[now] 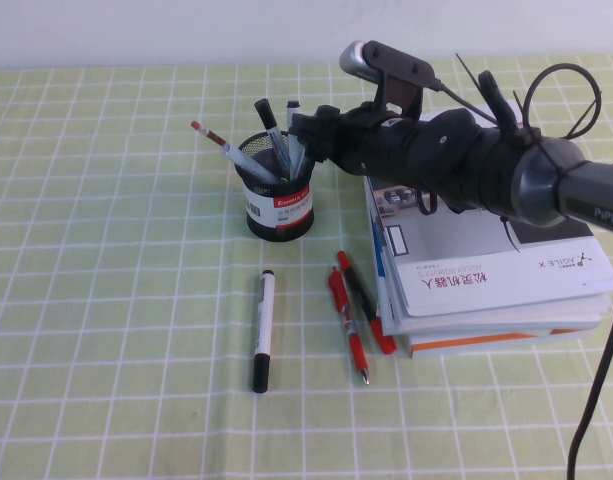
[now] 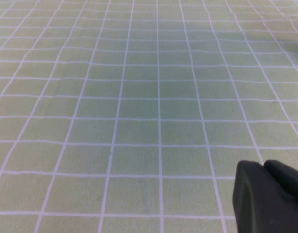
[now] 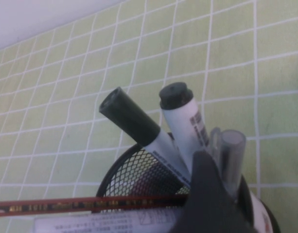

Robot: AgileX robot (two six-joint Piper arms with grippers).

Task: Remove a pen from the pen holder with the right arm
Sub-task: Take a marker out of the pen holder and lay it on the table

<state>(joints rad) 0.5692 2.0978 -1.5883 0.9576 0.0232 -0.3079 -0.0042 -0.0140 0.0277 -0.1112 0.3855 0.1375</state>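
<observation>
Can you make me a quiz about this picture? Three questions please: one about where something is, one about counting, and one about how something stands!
1. Where is the right gripper?
A) just above the holder
B) far away from it
C) underneath it

2. How many red pens lie on the cloth?
A) one
B) two
C) five

3. How does the holder stand?
A) upright
B) tipped on its side
C) upside down

Answers:
1 A: the high view shows it right at the holder's rim.
2 B: two red ones lie side by side, next to one black-and-white marker.
3 A: its open mouth faces up.

Bonus fact: the left gripper hangs over bare cloth, away from everything.
</observation>
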